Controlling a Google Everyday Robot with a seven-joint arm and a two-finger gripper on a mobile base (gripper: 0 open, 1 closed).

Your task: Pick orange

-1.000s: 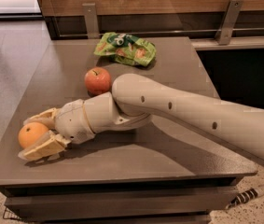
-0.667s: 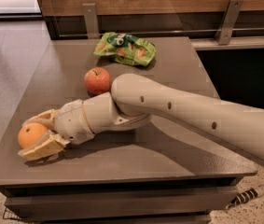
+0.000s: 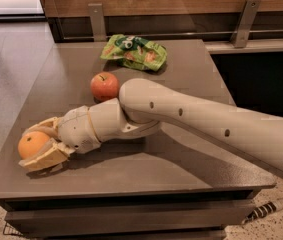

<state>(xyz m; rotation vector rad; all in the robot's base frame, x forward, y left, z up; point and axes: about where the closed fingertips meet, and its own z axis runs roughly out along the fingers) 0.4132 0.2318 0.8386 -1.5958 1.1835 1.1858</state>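
The hand [image 3: 40, 146] clasps the round, matte orange [image 3: 32, 144] — low over the smooth grey table [image 3: 191, 179].

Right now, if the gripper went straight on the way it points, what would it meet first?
The orange, held between the fingers of the gripper near the table corner. Beyond it, apparently only the floor.
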